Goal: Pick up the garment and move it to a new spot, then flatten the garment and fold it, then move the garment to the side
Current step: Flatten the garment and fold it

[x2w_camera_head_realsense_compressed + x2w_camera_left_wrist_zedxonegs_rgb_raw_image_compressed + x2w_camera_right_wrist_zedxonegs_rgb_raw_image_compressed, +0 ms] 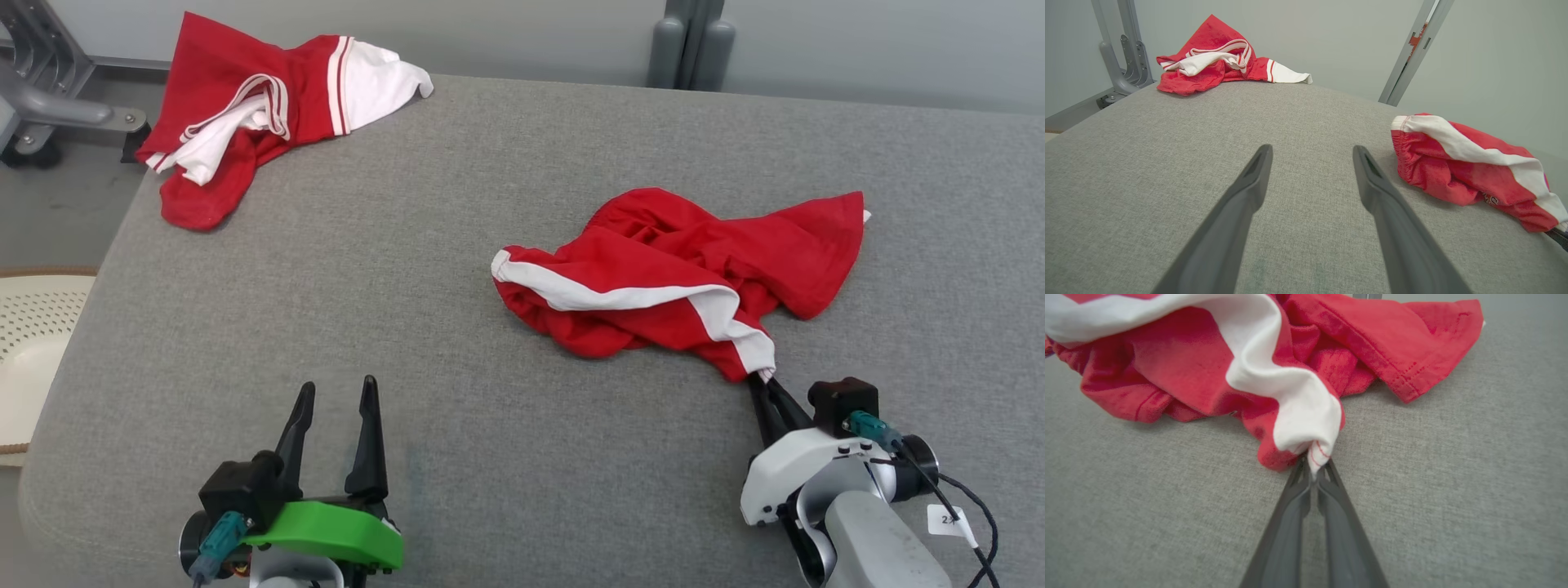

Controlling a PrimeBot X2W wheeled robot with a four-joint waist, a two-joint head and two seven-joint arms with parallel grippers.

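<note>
the main risk is a thin grip. the right hand (1312, 473) is pinched closed on only a small tuft of the garment (678, 278), at the white-striped corner nearest the robot. on a lift or a drag that little bit of cloth could slide out from between the fingers and drop the piece back into a heap. the cloth is also bunched in several layers, so hauling it up by this one corner will likely leave it hanging twisted, which would make the flattening harder. the fingertips sit low against the grey worktop (408, 327), and a pull along it may snag on the covering rather than glide. a second garment (245, 106) of the same red and white lies at the far left corner, partly over the edge. choosing a new spot too close to it could tangle the two.

the garment lies crumpled on the right half of the worktop, directly beyond the right hand's fingertips. it spreads away from them and towards the left, with a loose red flap reaching out to the far right. only the pinched corner is in the fingers, and the rest seems to rest on the worktop. the left hand (337, 388) is open and empty at the near left, and the garment lies ahead and to its right, well apart from it.
</note>
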